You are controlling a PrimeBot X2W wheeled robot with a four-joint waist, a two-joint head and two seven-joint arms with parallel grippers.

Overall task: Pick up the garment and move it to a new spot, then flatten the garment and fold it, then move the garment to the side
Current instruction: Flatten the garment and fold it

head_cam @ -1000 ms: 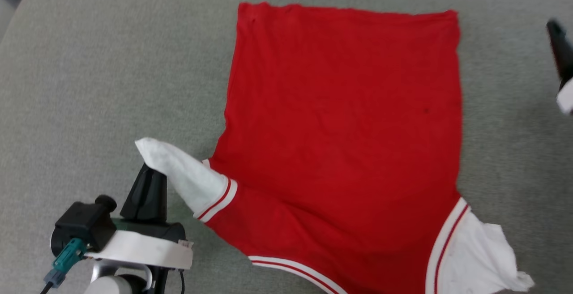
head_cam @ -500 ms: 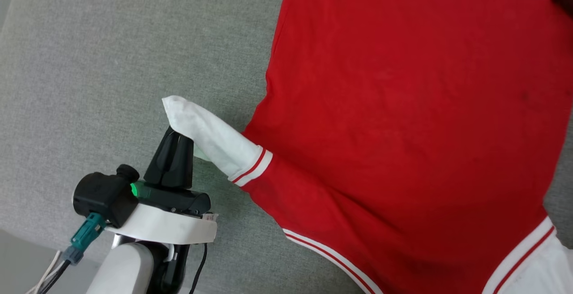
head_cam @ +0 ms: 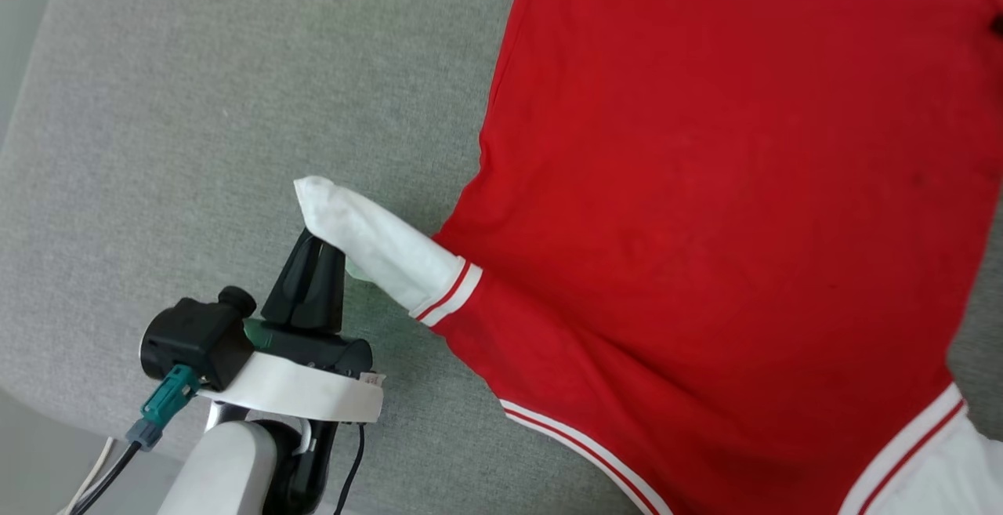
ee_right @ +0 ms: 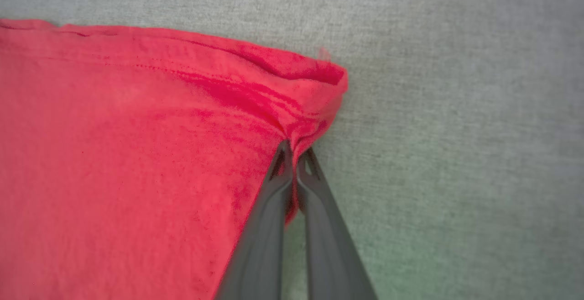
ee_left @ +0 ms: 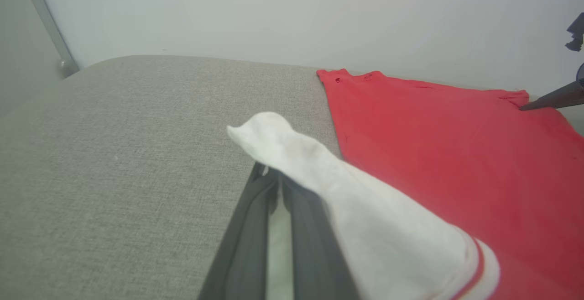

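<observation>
The red jersey shirt with white striped-trim sleeves [head_cam: 705, 225] lies spread flat on the grey fabric cushion [head_cam: 235, 107]. The left gripper [head_cam: 318, 252] pinches its white sleeve [head_cam: 368, 244]; the right gripper [ee_right: 294, 150] clamps its red hem corner [ee_right: 315, 81].

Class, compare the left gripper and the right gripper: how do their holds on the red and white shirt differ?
The left gripper pinches the garment by its white sleeve; the right gripper pinches a red hem corner. Cloth at the left gripper rises in a smooth peak; at the right gripper it bunches into creases. Shared: both are shut on the same garment, over the grey cushion.
</observation>
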